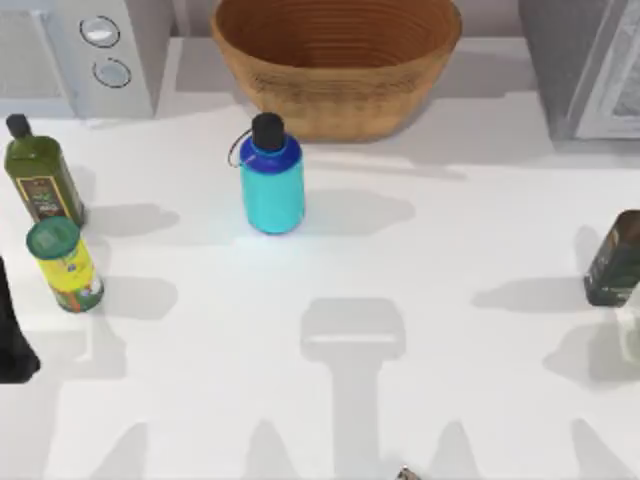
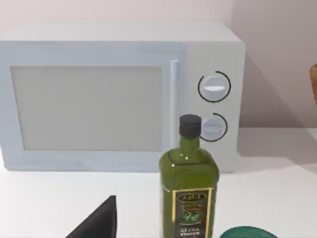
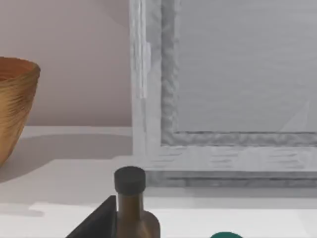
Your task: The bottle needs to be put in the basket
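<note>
The bottle [image 1: 271, 180] is cyan with a blue shoulder, a black cap and a thin loop strap. It stands upright on the white table, just in front of the basket's left half. The basket [image 1: 335, 60] is a wide tan wicker bowl at the back centre, and its side also shows in the right wrist view [image 3: 15, 99]. My left arm [image 1: 12, 340] is a dark shape parked at the table's left edge, well away from the bottle. My right arm sits at the right side, its wrist camera looking past a dark bottle toward the back.
An olive-green oil bottle [image 1: 40, 175] and a yellow canister with a green lid [image 1: 65, 265] stand at the left. A dark bottle [image 1: 615, 260] stands at the right edge. A white microwave [image 1: 80, 50] sits back left, and a grey appliance [image 1: 590, 60] back right.
</note>
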Action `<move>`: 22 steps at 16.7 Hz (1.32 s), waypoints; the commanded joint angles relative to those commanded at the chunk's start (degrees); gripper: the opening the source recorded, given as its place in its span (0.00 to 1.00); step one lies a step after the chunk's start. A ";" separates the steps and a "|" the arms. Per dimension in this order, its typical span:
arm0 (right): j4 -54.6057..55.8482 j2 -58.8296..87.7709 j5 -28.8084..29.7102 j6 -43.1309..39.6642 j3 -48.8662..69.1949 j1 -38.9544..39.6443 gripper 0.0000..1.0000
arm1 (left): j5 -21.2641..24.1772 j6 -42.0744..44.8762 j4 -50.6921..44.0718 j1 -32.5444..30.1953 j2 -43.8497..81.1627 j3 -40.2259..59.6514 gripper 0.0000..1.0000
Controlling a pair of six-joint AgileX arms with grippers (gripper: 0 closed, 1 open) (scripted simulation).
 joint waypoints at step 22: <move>0.00 0.00 0.00 0.00 0.00 0.00 1.00 | 21.55 1.74 51.73 -14.02 89.05 6.68 1.00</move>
